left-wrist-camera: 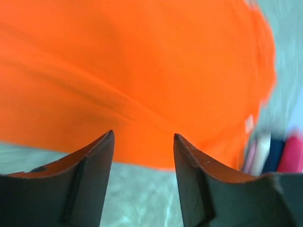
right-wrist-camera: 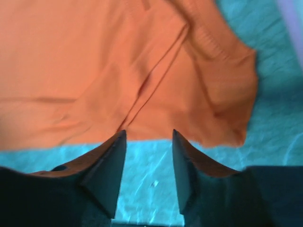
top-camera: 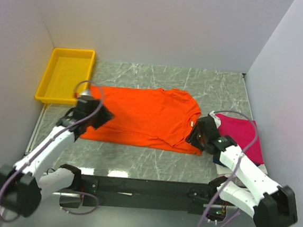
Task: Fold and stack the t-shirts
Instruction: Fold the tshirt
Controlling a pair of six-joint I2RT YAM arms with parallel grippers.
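Standing at the 6 o'clock edge of the marbled grey counter [top-camera: 207,81], I see an orange shirt [top-camera: 146,115] spread flat across its middle, long side running from 9 to 3 o'clock, with the sleeves at the 3 o'clock end. The left pincer [left-wrist-camera: 143,135] hangs over the shirt's 9 o'clock end, its two dark fingers [left-wrist-camera: 90,165] spread apart with nothing between them. Its own camera shows the tips framing the near hem, with bare counter below. Whether those tips touch the cloth I cannot tell. The right pincer [right-wrist-camera: 149,131] sits at the shirt's 4 o'clock corner, beside the nearer sleeve. It too is partly open and holds nothing, its tips right at the hem and bare counter showing in the gap. That camera also shows soft creases running through the cloth toward the sleeve. Just beside the orange shirt, at 3 o'clock, a pink shirt [top-camera: 240,134] lies on top of a small pile. From the left arm's camera, blurred strips of navy cloth [left-wrist-camera: 274,156] and white cloth [left-wrist-camera: 261,152] show at the pile's edge, though I cannot make out how they are folded. A yellow tray [top-camera: 64,76] sits in the 10 o'clock corner against the left wall, near the shirt's far 9 o'clock corner.
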